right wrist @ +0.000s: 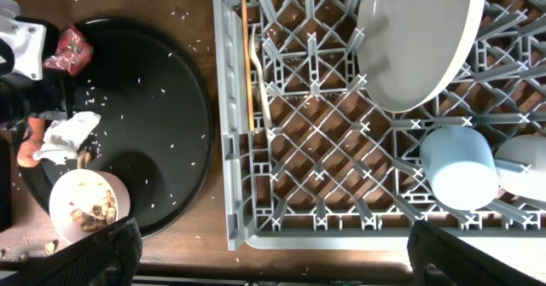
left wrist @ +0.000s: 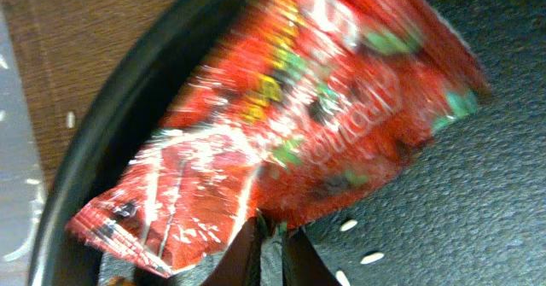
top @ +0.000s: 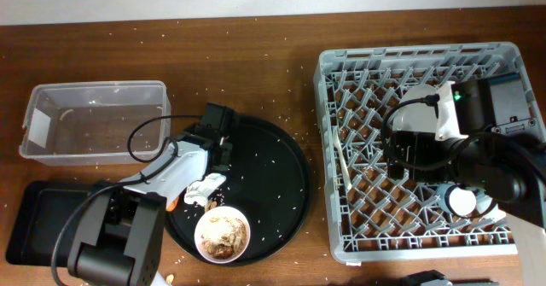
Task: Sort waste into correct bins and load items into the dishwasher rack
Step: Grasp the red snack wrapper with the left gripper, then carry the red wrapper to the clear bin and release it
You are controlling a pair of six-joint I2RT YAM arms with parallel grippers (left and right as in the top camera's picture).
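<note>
Left gripper (left wrist: 270, 245) is looking clenched on the lower edge of the red snack wrapper (left wrist: 290, 124), which is lying just inside the rim of the round black tray (left wrist: 94, 166). Risks: it's a thin edge pinch, so the slick foil could be slipping free on a lift or dropping short of the clear tub (top: 94, 94). The arm could also be knocking the tissue (top: 205, 186) or the bowl of scraps (top: 222, 233) nearby. Right gripper (right wrist: 273, 235) is hanging released and empty over the dishwasher rack (right wrist: 230, 149). Wrapper is blurred, so bite depth is unclear. Overhead, the left arm is hiding it.
</note>
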